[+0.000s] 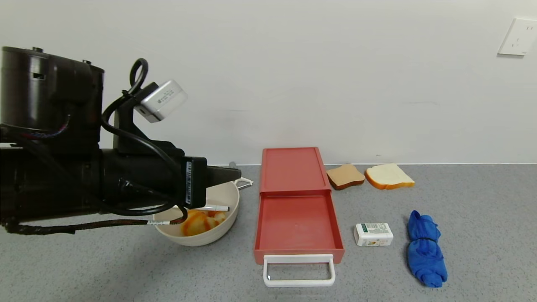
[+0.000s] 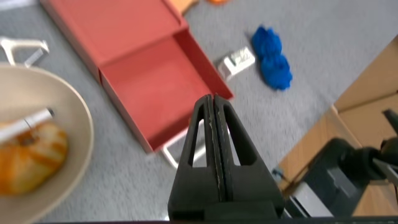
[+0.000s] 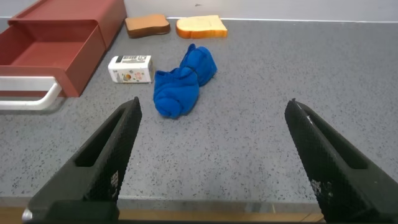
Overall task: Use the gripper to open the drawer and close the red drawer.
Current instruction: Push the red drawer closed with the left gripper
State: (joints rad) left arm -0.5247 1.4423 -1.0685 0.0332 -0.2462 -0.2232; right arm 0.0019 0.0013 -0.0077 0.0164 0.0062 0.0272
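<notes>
The red drawer (image 1: 297, 205) sits near the middle of the grey speckled table (image 1: 482, 201), its back end against the white wall. Its tray is pulled well out toward the robot and shows an empty floor, and the wide white loop handle (image 1: 298, 270) lies at the near end.

The left gripper (image 2: 214, 124) is raised above the table to the left of the drawer, over a cream bowl (image 1: 222, 235), touching nothing. In the left wrist view its two fingers are pressed together with no gap. A white barcode label runs down the black end piece, and a small silver-grey box with printed text sits on top of the arm; neither can be read.

The right gripper (image 3: 211, 155) shows only in its own wrist view, raised over the table to the right of the drawer, fingers spread wide apart and holding nothing.

The bowl holds orange-and-white pieces and a white pen-like stick (image 1: 215, 207); a white-handled tool (image 1: 244, 182) rests at its far rim.

Right of the drawer, a small white box (image 1: 373, 234) bears a green-toned label, a barcode and fruit pictures; its writing is too small to read. Beside it lies a blue cloth bundle (image 1: 426, 249). Near the wall lie a brown bread slice (image 1: 345, 176) and a white bread slice (image 1: 389, 176). A white wall socket (image 1: 518, 37) is at upper right.
</notes>
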